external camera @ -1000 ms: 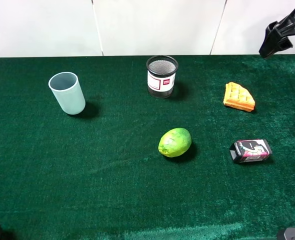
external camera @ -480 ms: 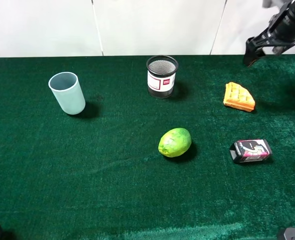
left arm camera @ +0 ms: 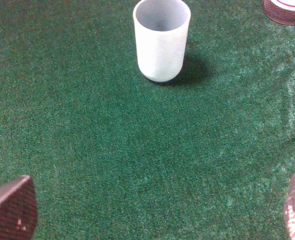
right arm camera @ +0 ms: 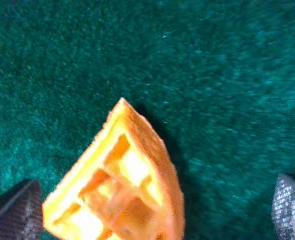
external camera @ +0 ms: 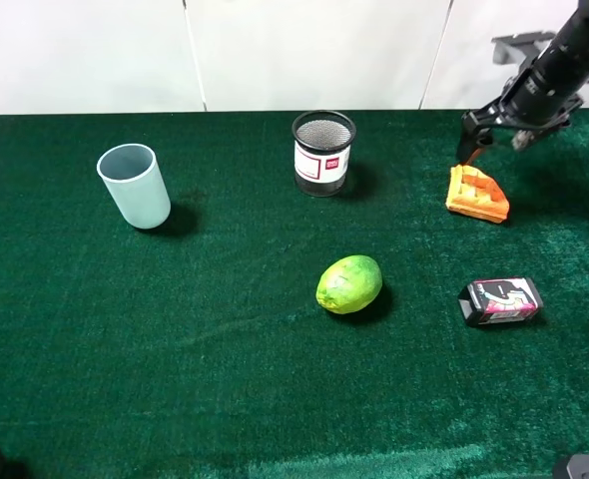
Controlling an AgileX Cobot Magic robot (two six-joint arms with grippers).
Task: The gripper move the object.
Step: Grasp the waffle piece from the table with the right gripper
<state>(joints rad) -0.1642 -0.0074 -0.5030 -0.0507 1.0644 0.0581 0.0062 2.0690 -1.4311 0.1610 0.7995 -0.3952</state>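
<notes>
**Below the R gripper (external camera: 492, 143): waffle wedge (external camera: 477, 195), not yet gripped**

Directly beneath the R gripper's fingers the waffle wedge lay on the green cloth (external camera: 225, 379). The jaws were spread wide w/ nothing btwn the pads, and no contact showed. How high the tips hung above the wedge couldn't be told. In the wrist view the wedge (right arm camera: 122, 185) sat btwn the two fingertips but off-centre, closer to one tip than the other, its narrow point facing away from the cam.

Step in hand, prob.: final lineup and descent for the grasp. Tips for doing it well:
- Shift sideways first so the wedge is centred btwn the tips.
- Turn the wrist so the pads meet a pair of opposing faces. Closing on slanted sides near the point could squirt the piece out.
- Go down until the tips are just off the cloth, then close gently; the piece looks light and may tip or slide.
- Mind the black-pink box (external camera: 501, 301), nearby on the robot's side of the gripper.

L gripper (left arm camera: 155, 210) was also spread and empty, w/ a pale cup (left arm camera: 161, 40) ahead of it, well apart.
</notes>
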